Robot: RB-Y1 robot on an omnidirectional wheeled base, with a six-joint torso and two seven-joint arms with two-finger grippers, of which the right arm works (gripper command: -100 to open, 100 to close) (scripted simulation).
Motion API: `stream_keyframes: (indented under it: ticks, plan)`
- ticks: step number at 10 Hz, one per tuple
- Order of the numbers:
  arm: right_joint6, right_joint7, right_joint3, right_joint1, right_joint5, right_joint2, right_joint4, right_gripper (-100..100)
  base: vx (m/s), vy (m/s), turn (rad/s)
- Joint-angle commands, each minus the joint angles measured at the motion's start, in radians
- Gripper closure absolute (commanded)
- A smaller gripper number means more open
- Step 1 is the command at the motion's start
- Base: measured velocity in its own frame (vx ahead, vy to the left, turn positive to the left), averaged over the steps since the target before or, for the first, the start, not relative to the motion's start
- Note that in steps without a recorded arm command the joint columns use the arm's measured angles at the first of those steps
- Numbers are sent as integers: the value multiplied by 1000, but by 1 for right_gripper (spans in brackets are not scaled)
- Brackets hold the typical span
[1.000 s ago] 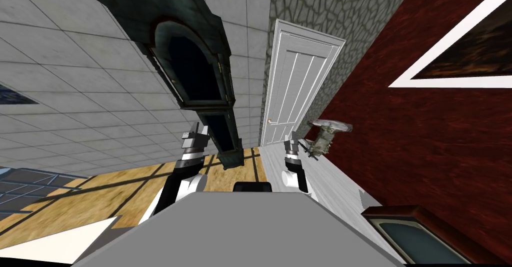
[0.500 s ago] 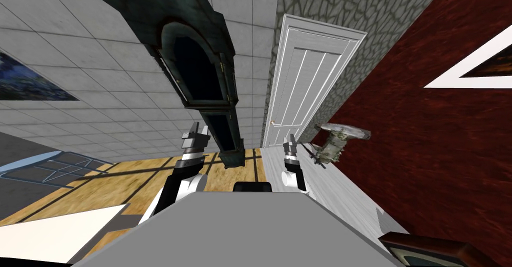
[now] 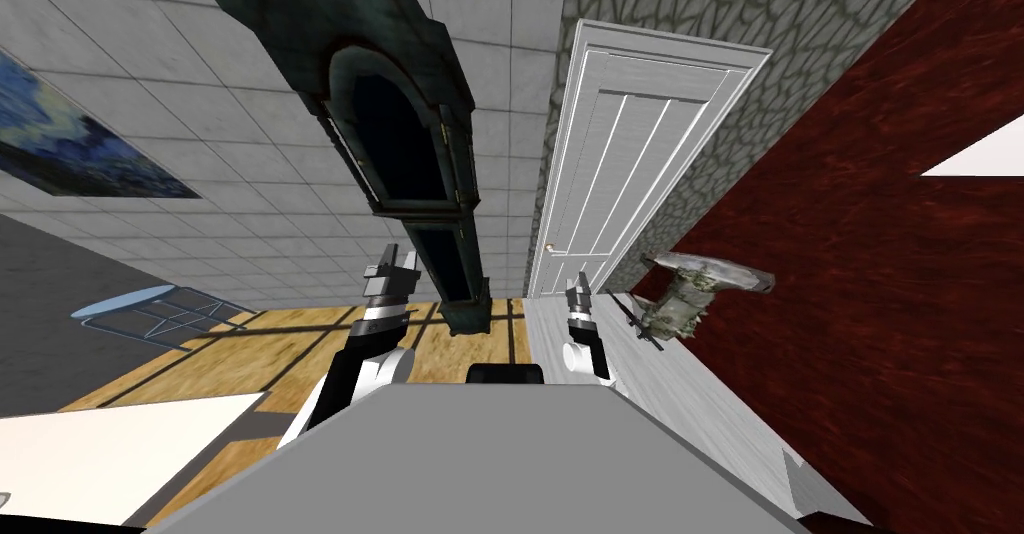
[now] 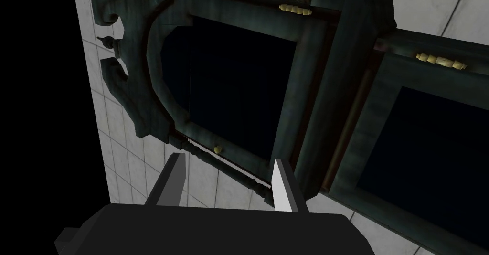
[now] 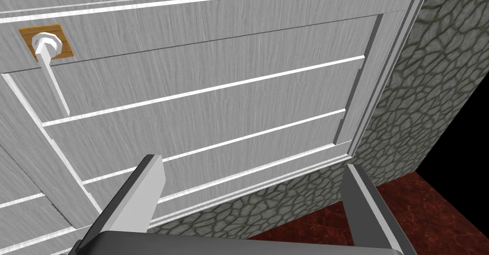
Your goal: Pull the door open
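At the far left, a blue painting (image 3: 80,148) was seen on a wall of pale grey tiles, with a light blue, thin-framed table (image 3: 150,308) beneath it on a floor of yellow wood planks (image 3: 280,358). Next came a tall cabinet (image 3: 400,148) of dark green-black wood with an arched glass front and a carved, scrolled crest. The left gripper (image 3: 392,263) was held up before this cabinet (image 4: 329,75). In the left wrist view, the left gripper (image 4: 227,157) was seen with its thin fingers standing well apart, with nothing between them.

To the right of the cabinet, the door (image 3: 620,168) was set in a wall of grey cobbled stone (image 3: 700,18) and was seen closed within its frame. It was white with a fine streaked grain and was panelled with long, narrow raised strips. Its long axis was upright, and the slant seen was that of the whole head view. The handle (image 3: 551,247) was placed at the door's left edge.

The right gripper (image 3: 579,283) was pointed at the door (image 5: 229,75), apart from it. The right gripper (image 5: 252,161) was seen with its blades spread wide and nothing held. The handle (image 5: 52,82) was shown as a thin white lever running flat along the door's face from a round boss on a brown plate, well apart from the fingers. Stone wall (image 5: 420,90) was seen bordering the frame.

Further right, a mottled grey-green ornament (image 3: 690,293) stood on the floor in front of a dark red wall (image 3: 860,288).
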Motion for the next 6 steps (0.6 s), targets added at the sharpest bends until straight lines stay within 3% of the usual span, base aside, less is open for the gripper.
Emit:
stream_keyframes:
  ticks: [1, 2, 3, 4, 5, 6]
  plan:
    - [-7, 0, -2, -13, -18, -9, 42, -100, 25, -47, 121]
    - [-15, 0, -3, -24, -34, -16, 70, -100, 43, -72, 226]
    - [-15, 0, -3, -24, -34, -16, 79, -100, 39, -66, 81]
    - [-23, 1, -4, -36, -50, -23, 117, -100, 37, -65, 107]
    - [-23, 1, -4, -36, -50, -23, 117, -100, 33, -56, 73]
    - [-31, 1, -6, -48, -65, -31, 154, -100, 33, -55, 236]
